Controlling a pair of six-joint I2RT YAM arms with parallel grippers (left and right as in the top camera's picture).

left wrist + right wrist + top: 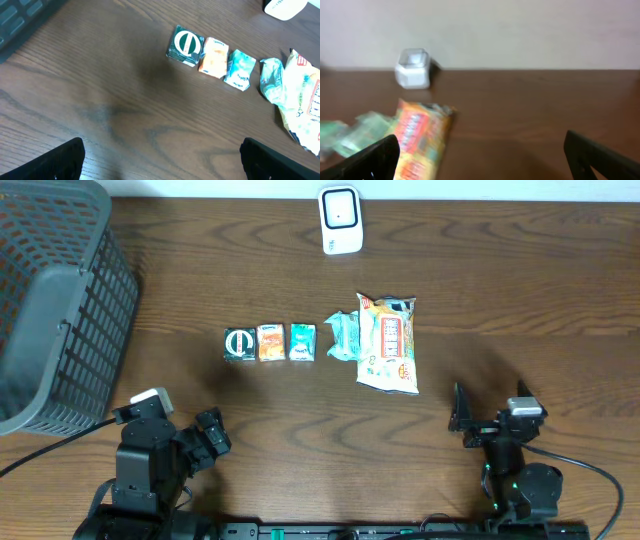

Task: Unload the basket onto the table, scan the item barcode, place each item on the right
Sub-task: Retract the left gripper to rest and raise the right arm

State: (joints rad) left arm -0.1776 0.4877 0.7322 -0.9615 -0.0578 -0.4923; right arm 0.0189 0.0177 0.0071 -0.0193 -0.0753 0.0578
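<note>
Grey basket (100, 320) sits far left (snack bag (388, 345) lies outside, mid-table).

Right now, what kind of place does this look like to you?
Likely a mock shop checkout on a wooden table: a white scanner stands at the far edge, small snack packets lie in a row, and a grey mesh basket sits at the left.

The basket (60, 310) runs off the overhead's left edge. In the right wrist view the scanner (413, 69) and bag (420, 135) are blurred (print unreadable).
</note>
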